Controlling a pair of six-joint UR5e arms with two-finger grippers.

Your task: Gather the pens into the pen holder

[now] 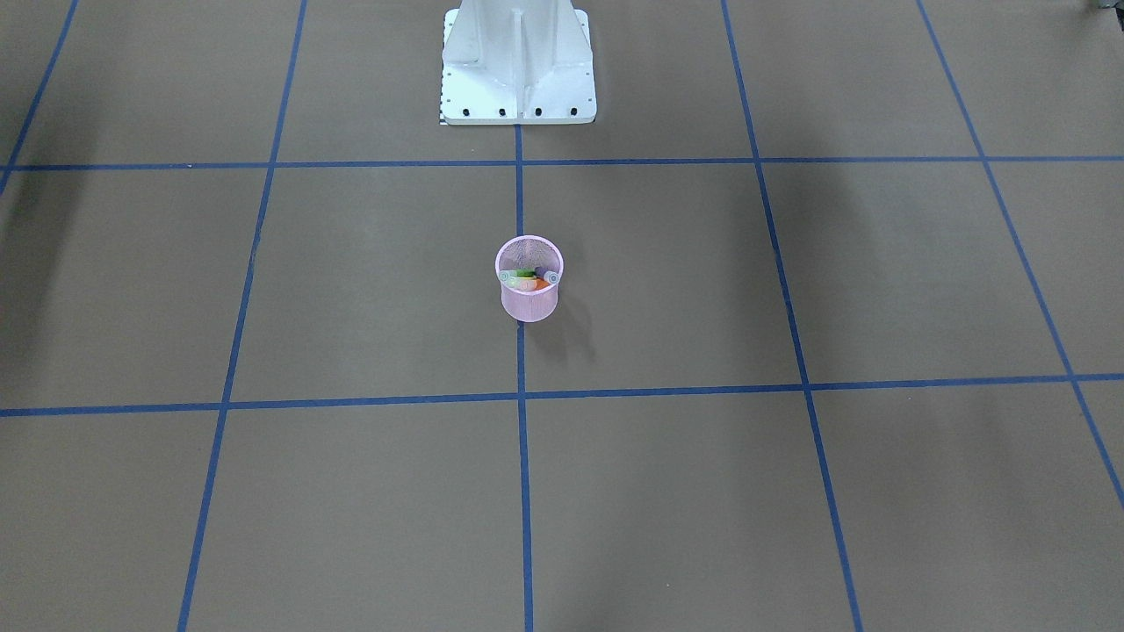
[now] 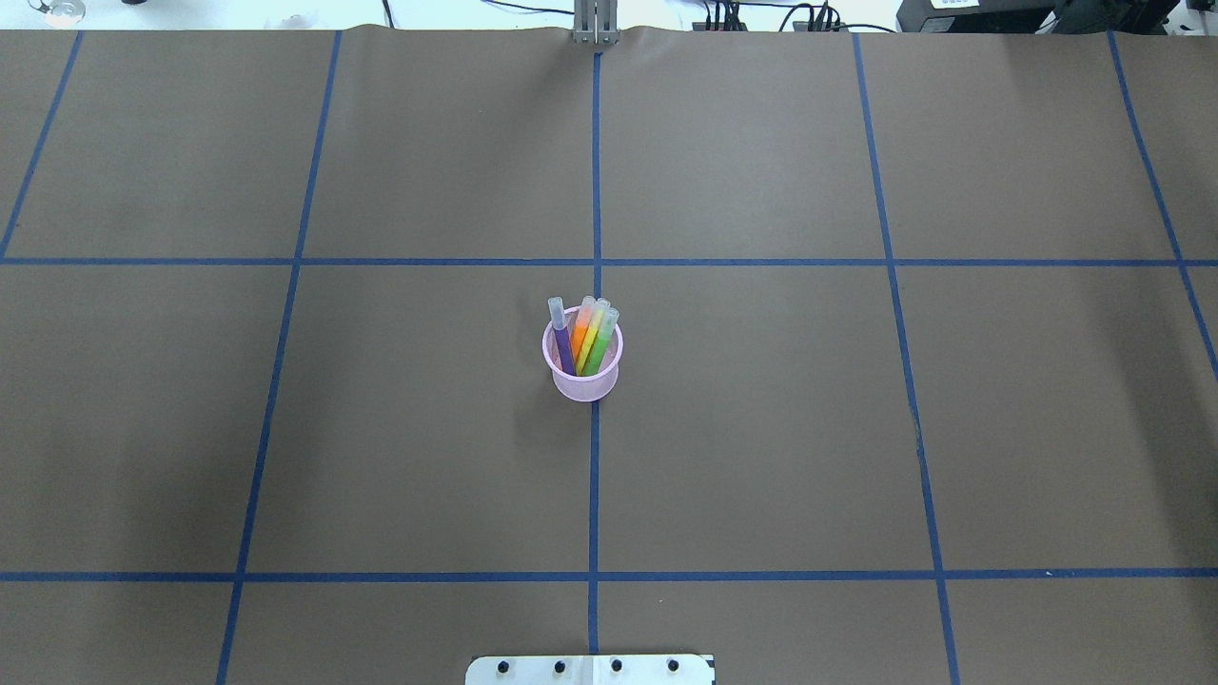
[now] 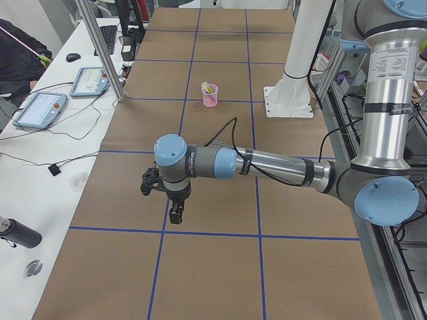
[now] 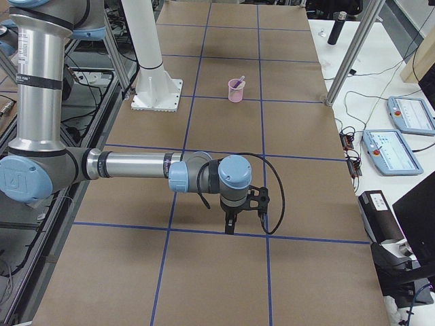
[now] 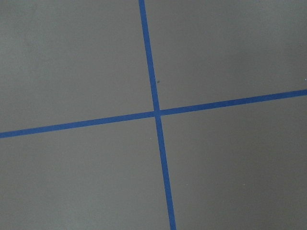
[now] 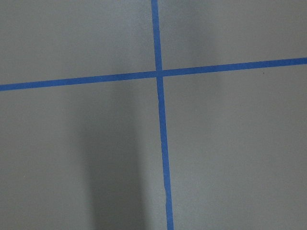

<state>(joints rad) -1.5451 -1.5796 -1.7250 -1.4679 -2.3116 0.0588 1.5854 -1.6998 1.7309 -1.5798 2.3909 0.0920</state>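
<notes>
Pens lean on holder at 12 o'clock, being taller, looks done; left gripper and right gripper hang clear, can't tell finger gap.

Bare table lies all round the pen holder, pens jutting above its rim; the robot base stands apart.

Beneath my jaws lies flat brown worktop. Two blue tape lines cross on it, one running long and straight, the other slanting slightly across. A soft grey shadow falls alongside the long line.
</notes>
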